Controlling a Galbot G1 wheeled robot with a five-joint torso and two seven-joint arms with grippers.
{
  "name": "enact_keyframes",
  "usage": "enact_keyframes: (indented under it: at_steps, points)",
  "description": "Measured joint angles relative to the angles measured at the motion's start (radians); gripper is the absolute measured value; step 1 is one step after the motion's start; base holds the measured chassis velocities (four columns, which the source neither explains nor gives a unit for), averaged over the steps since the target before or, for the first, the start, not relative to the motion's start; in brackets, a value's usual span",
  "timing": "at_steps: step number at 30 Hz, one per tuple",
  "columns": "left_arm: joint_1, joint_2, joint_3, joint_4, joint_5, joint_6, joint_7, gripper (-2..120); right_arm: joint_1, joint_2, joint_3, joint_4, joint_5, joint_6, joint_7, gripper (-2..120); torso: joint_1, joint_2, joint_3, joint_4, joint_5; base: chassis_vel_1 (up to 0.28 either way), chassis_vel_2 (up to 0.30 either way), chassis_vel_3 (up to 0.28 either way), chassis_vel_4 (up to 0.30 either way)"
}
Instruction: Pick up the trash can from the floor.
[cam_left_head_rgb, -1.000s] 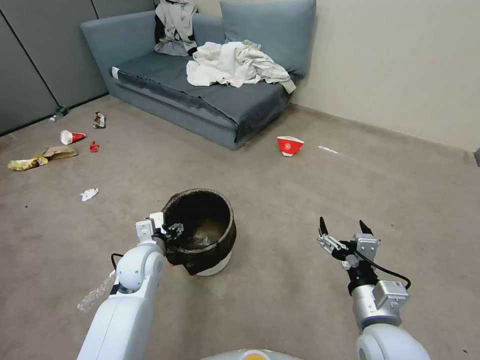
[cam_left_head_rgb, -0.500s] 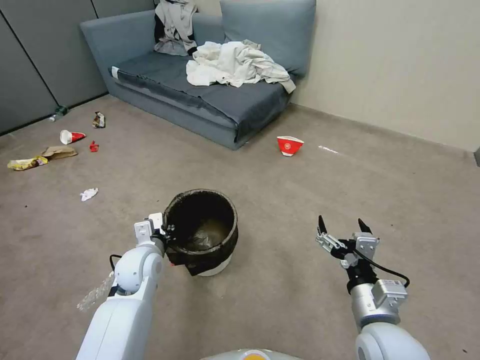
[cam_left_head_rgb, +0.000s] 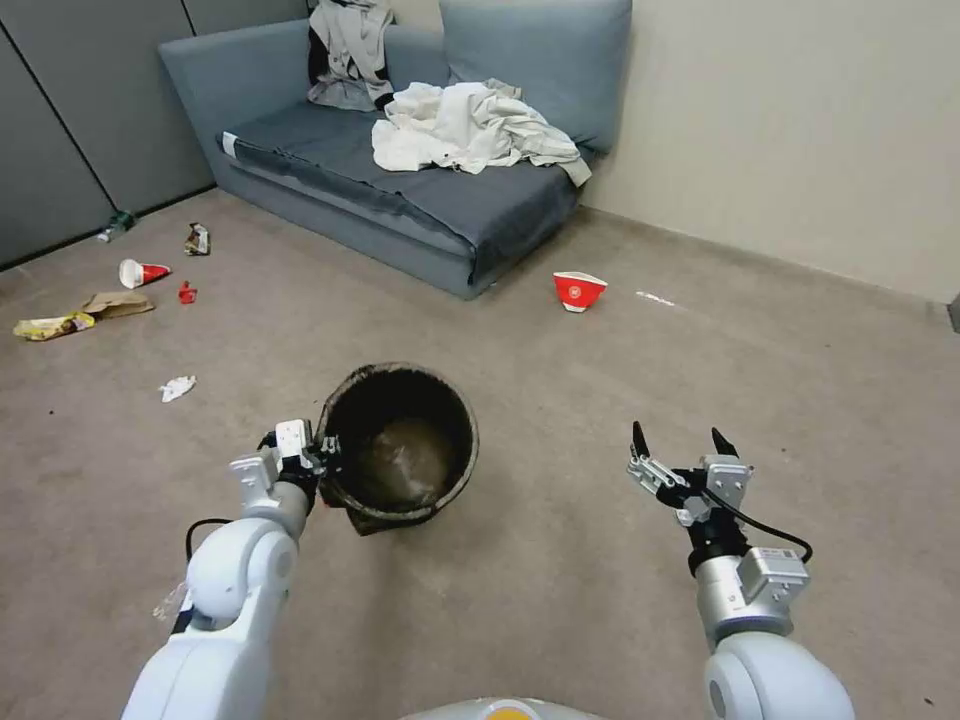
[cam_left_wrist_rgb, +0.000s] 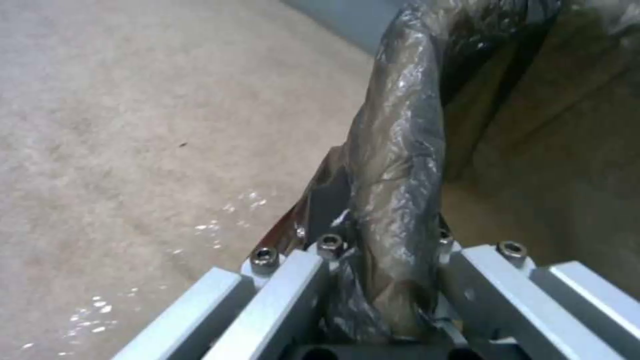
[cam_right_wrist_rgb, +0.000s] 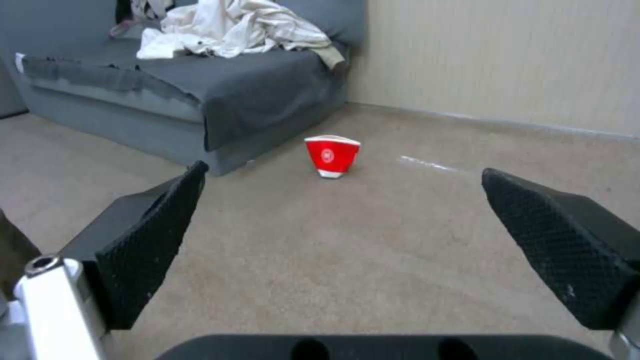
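The left gripper (cam_left_head_rgb: 322, 462) pinches the bagged near rim of the trash can (cam_left_head_rgb: 400, 445), which hangs tilted above the floor (cam_left_head_rgb: 560, 560), so a slow, level lift should keep the liner from slipping, while the right gripper (cam_left_head_rgb: 680, 455) waits spread open.

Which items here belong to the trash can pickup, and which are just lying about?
Part of the job:
- trash can, its bag-covered rim pinched in the left claw
- floor

Just lying about:
- red paper cup
- litter by the wall
- white scrap
- sofa with clothes
- right claw, open and idle
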Motion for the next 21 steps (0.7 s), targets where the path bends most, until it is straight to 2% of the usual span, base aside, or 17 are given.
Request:
enact_keyframes:
  at_steps: [1,4,5,7,8,11,15,21]
  points:
    - [0.0,0.0,0.0,0.0,0.0,0.0,0.0,3,0.0,0.0,0.0,0.0,0.0,0.0,0.0,100,0.0,0.0,0.0,0.0,0.0,0.0,0.0,0.0,0.0]
    - [0.054,-0.003,-0.004,-0.104,-0.03,0.0,0.0,3,0.002,0.0,0.002,0.008,0.001,-0.002,0.002,100,0.0,0.0,0.0,-0.0003,0.0,0.0,0.0,0.0,0.0]
    - [0.054,-0.003,-0.004,-0.104,-0.03,0.0,0.0,3,0.002,0.0,0.002,0.008,0.001,-0.002,0.002,100,0.0,0.0,0.0,-0.0003,0.0,0.0,0.0,0.0,0.0]
    - [0.094,-0.014,-0.005,-0.171,-0.031,0.0,0.0,3,0.0,0.0,0.004,0.018,0.002,-0.002,0.003,100,0.0,0.0,0.0,-0.0001,0.0,0.0,0.0,0.0,0.0]
    - [0.094,-0.014,-0.005,-0.171,-0.031,0.0,0.0,3,0.0,0.0,0.004,0.018,0.002,-0.002,0.003,100,0.0,0.0,0.0,-0.0001,0.0,0.0,0.0,0.0,0.0]
    - [0.156,-0.055,-0.007,-0.247,0.028,-0.016,0.0,3,-0.004,0.001,0.007,0.032,0.003,-0.003,0.005,100,0.0,0.0,0.0,-0.0002,-0.0001,0.0,0.0,0.0,0.0]
    - [0.208,-0.084,-0.01,-0.302,0.067,-0.047,0.0,3,-0.006,0.003,0.007,0.042,0.003,-0.003,0.011,100,0.0,0.0,0.0,-0.0001,0.0,0.0,0.0,0.0,0.0]
    - [0.259,-0.092,-0.02,-0.362,0.071,-0.061,0.0,3,-0.012,0.005,0.008,0.052,0.004,-0.003,0.015,100,0.0,0.0,0.0,-0.0001,0.0001,0.0,0.0,0.0,0.0]
